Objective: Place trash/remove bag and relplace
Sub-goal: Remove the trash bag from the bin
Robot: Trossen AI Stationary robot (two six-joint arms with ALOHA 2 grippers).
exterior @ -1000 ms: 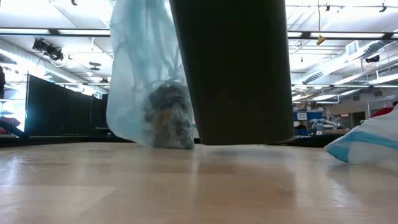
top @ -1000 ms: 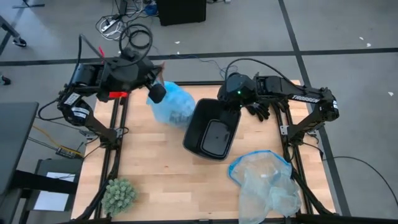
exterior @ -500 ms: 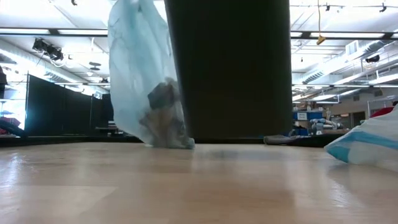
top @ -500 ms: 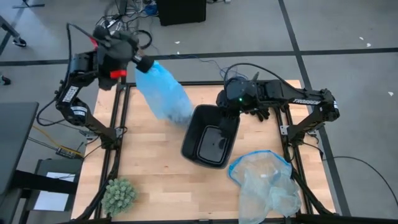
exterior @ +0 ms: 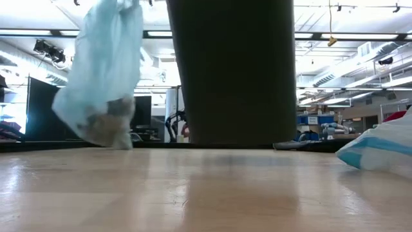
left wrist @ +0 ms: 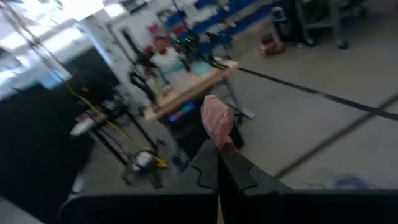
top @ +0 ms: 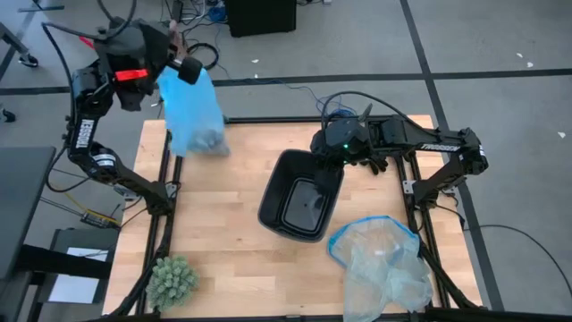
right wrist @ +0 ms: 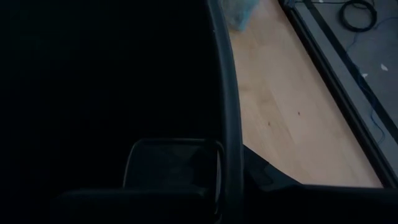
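Since a second ago the left gripper (top: 189, 71) has swung the bag (top: 192, 112) up and away from the bin (top: 299, 195), out to the table's far left corner; half a second back the bag still hung just beside the bin's rim. Its fingers are pinched tight on the bag's gathered top, and the bag hangs below them over the table's (top: 223, 250) edge.

From above, the bag reads as a blue bundle with a greyish lump in its bottom. The low view also shows the trash (exterior: 106, 125) inside, a dark lump sagging in the bag's bottom, and that the bag (exterior: 103, 77) hangs clear to the left of the bin (exterior: 230, 71), near the tabletop; whether it touches the wood cannot be told.

The left wrist view shows none of the bag, only the two closed fingers (left wrist: 227, 171) with a pinkish scrap at their tips and the room beyond.

The right gripper (top: 335, 154) sits at the bin's far rim, jaws narrow and clamped on the wall. Its wrist view shows the dark inside of the bin (right wrist: 106, 93) and its rim edge against the wood.

A pale clear bag (top: 384, 264) lies at the near right and a green plant ball (top: 170, 282) at the near left, both seen whole only from above.
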